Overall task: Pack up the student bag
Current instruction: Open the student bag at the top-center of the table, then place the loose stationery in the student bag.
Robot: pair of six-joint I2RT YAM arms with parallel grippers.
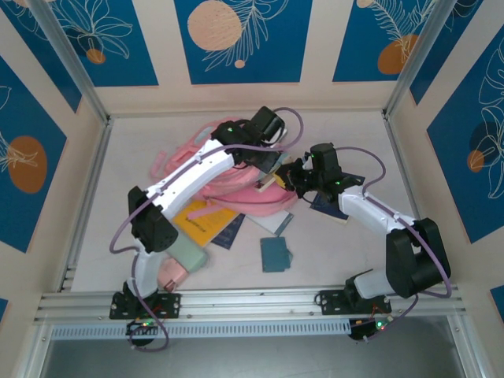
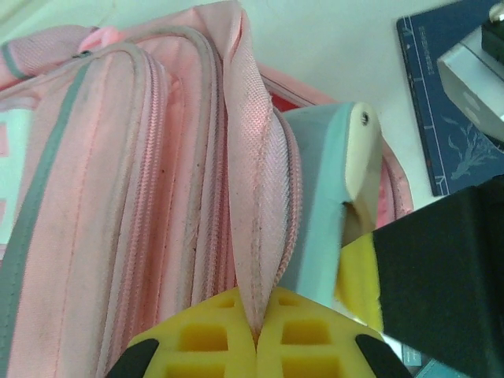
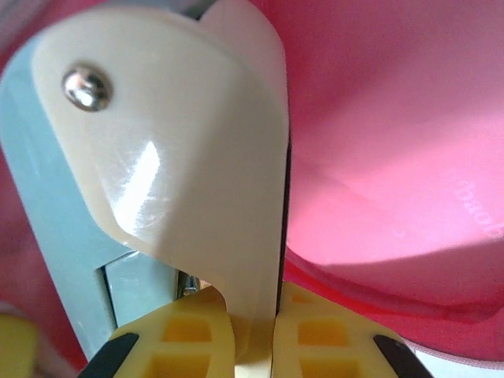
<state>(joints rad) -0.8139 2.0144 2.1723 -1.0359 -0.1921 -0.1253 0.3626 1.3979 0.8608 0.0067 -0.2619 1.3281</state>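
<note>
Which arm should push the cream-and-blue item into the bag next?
Right. The right gripper is shut on the cream-and-blue item, which sits at the student bag opening with pink lining behind it. The left gripper is shut on the bag's edge fabric, holding it open, so it should probably stay put.

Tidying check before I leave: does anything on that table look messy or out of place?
Yes, mildly. The pink backpack lies rumpled, its straps splayed left. Loose notebooks sit crooked near it: a yellow one against a dark blue one, a teal one alone. No damage shows.
</note>
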